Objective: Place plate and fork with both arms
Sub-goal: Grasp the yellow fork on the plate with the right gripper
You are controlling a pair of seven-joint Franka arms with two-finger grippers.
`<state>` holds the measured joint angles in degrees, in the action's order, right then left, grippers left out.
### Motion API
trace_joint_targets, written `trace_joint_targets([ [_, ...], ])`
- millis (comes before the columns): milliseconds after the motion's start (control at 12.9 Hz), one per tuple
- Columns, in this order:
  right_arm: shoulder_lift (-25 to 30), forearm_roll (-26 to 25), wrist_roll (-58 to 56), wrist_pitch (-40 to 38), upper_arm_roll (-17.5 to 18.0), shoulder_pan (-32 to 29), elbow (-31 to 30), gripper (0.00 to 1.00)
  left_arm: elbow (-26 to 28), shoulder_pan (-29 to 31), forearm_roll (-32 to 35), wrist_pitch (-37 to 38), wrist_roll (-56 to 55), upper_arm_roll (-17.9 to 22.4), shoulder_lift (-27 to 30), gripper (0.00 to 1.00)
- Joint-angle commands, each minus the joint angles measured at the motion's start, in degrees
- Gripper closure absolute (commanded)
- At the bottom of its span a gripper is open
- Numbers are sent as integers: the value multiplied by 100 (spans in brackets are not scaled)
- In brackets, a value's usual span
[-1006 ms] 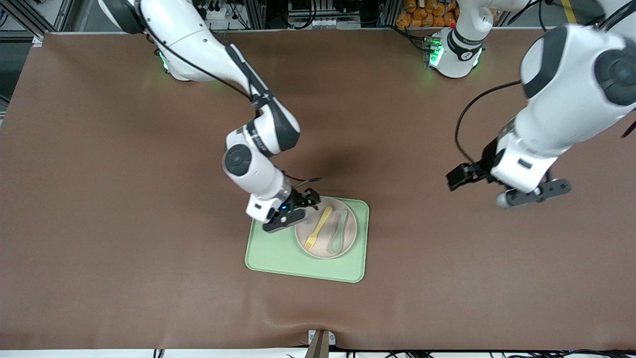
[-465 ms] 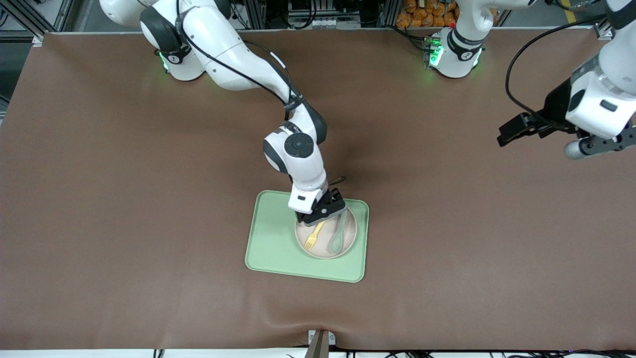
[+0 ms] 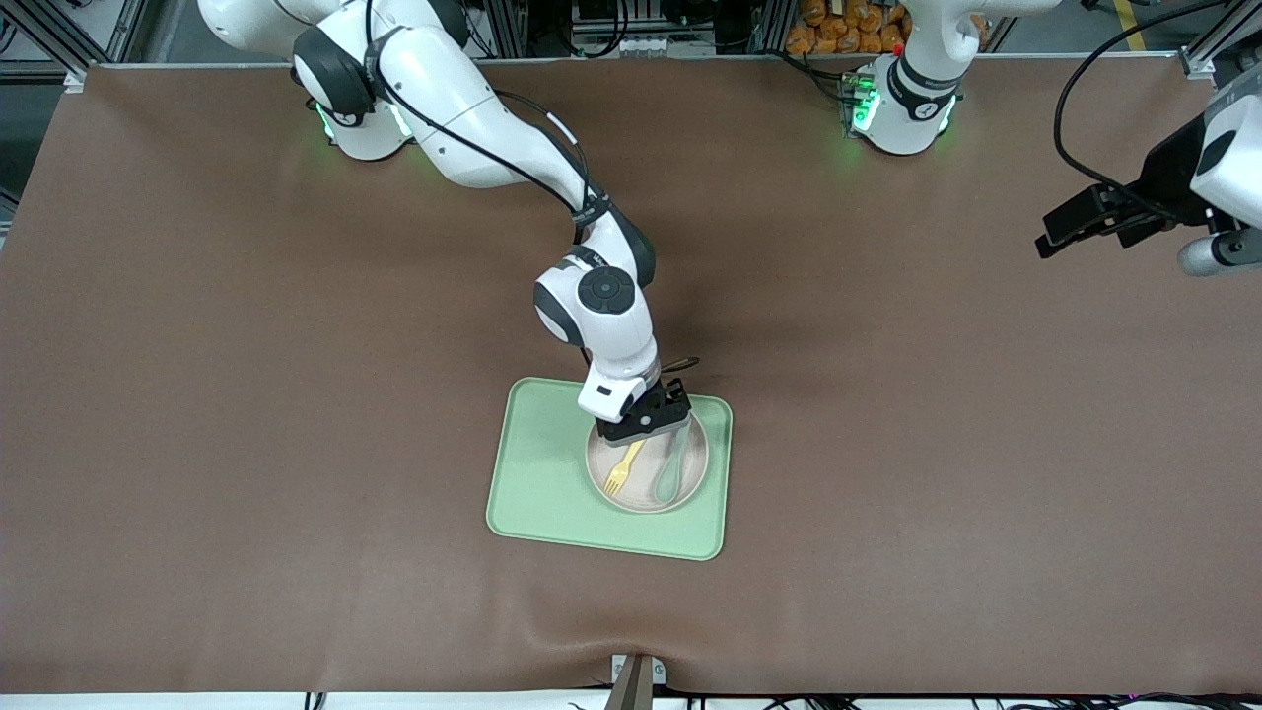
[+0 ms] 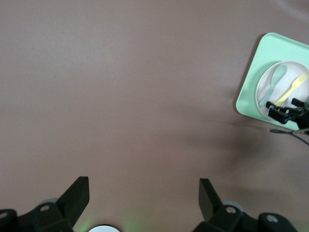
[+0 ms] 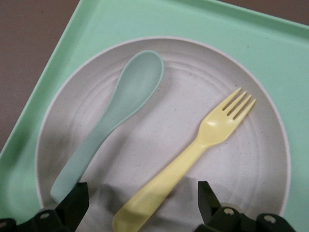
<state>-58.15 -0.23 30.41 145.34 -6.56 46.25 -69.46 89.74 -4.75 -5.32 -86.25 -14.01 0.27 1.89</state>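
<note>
Right wrist view: we find the right gripper [image 5: 140, 208] spread wide over the handle of the pale yellow plastic fork [image 5: 186, 162], lying on the speckled off-white round plate [image 5: 251, 159] beside the grey-green spoon [image 5: 113, 118]. Descending off-centre may pinch the spoon. The left gripper [image 4: 144, 198], fingers apart, waits over bare table.

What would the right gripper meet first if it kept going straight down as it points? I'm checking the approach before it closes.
Probably the handle of the pale yellow plastic fork, lying between the open right gripper on the speckled off-white round plate; height is unclear.
</note>
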Motion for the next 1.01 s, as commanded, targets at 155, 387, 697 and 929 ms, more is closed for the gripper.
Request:
trace_joint_targets([
  [155, -29, -144, 972, -120, -152, 6, 82, 0, 404, 325, 487, -41, 171, -543, 426, 0],
  [387, -21, -100, 1721, -128, -153, -29, 73, 0, 369, 414, 479, -85, 153, -624, 373, 0],
  [697, -47, -109, 2450, -128, -162, -29, 46, 2, 369, 414, 479, -85, 153, -633, 356, 0],
  [929, -91, -144, 2584, -128, -162, 24, 20, 53, 369, 370, 435, -85, 118, -633, 356, 0],
])
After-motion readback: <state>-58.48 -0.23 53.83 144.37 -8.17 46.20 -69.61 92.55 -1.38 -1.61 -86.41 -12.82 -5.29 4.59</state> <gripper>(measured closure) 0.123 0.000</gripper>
